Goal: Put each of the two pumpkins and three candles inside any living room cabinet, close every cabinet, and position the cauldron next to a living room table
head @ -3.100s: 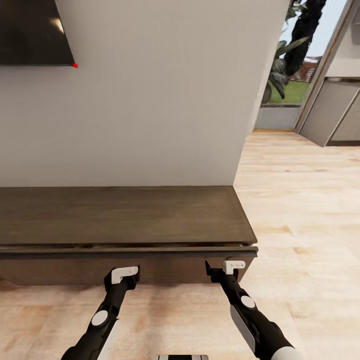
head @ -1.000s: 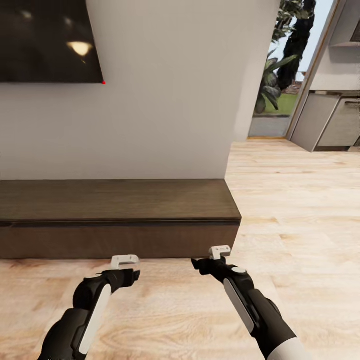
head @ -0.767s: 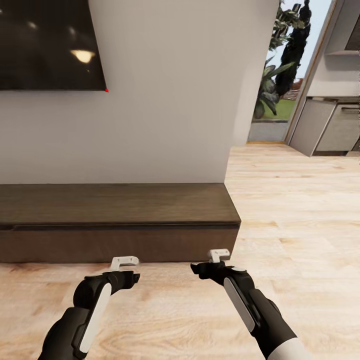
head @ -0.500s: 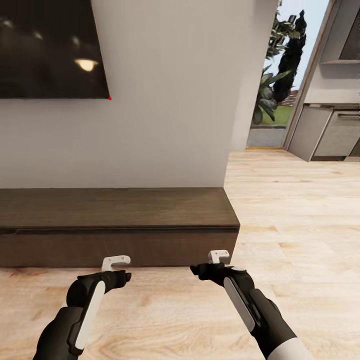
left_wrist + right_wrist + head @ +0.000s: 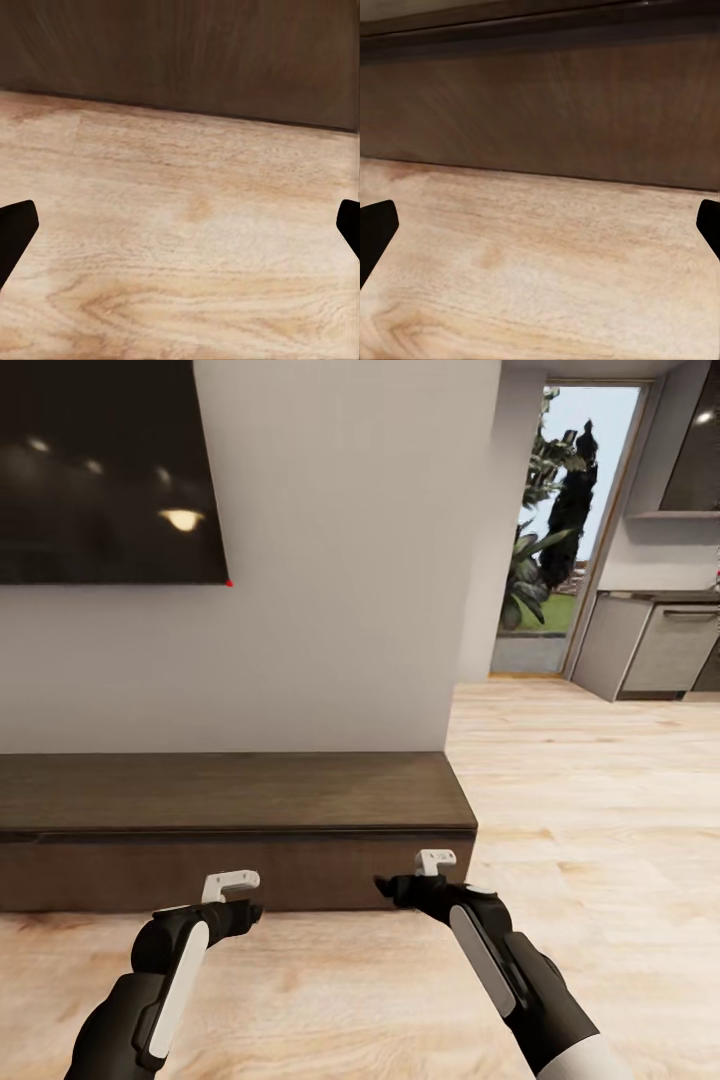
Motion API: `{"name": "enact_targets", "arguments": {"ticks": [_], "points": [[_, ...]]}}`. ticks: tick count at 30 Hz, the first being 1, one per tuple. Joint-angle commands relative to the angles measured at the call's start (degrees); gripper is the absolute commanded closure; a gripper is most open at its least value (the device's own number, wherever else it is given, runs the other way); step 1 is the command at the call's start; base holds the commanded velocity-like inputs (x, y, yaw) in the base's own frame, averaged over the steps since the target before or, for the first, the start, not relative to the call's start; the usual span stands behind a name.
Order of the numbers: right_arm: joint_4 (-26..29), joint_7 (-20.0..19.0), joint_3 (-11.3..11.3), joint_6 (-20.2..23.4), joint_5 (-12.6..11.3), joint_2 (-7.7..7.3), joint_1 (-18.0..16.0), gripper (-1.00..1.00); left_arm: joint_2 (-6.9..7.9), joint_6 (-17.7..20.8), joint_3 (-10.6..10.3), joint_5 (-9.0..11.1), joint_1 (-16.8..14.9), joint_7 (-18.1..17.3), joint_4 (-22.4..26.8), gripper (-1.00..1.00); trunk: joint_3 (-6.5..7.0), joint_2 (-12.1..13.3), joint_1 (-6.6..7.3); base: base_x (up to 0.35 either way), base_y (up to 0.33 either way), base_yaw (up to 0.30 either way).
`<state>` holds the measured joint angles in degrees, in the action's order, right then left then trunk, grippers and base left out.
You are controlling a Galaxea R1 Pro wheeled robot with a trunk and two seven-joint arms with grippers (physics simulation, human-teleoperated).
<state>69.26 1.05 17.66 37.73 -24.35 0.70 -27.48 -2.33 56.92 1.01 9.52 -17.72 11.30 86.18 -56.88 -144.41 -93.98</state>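
In the head view, the cabinet stands against the white wall, just ahead of both hands, its drawer front flush and shut under the flat top. The left hand hangs low over the wooden floor, close in front of the cabinet's face but not touching it. The right hand is level with it, off to the other side, near the cabinet's right end. From this angle the spread of either hand's fingers cannot be told. A dark television screen hangs on the wall above and beyond the left hand. Far beyond the right hand a doorway opens onto garden plants, with grey kitchen units beside it.

In the left wrist view, the two dark fingertips sit at opposite edges, spread wide with nothing between them. Past them lies pale floor, then the cabinet's brown front.

In the right wrist view, the fingertips are likewise wide apart and empty. The cabinet's front lies ahead of them across a strip of floor, its top edge a dark seam.
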Motion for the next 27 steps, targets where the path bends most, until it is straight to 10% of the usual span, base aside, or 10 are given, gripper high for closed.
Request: {"name": "enact_targets", "arguments": {"ticks": [1, 14, 27], "points": [[0.08, 0.1, 0.0, 0.24, -0.17, 0.03, -0.03, -1.0, -0.04, 0.21, 0.09, 0.63, -0.03, 0.48, 0.06, -1.0, 0.17, -0.01, 0.04, 0.0, 0.0, 0.0], [0.12, 0.26, 0.12, 0.24, 0.0, 0.13, -0.03, -1.0, 0.09, 0.21, 0.04, 0.5, -0.03, 0.49, 0.23, -1.0, 2.16, 0.11, 0.27, 0.0, 0.0, 0.016], [0.13, 0.27, 0.18, 0.24, 0.12, 0.18, -0.03, -1.0, 0.05, 0.21, 0.04, 0.5, 0.05, 0.49, 0.56, -1.0, 2.16, 0.11, 0.27, -0.123, 0.0, 0.269]]}}
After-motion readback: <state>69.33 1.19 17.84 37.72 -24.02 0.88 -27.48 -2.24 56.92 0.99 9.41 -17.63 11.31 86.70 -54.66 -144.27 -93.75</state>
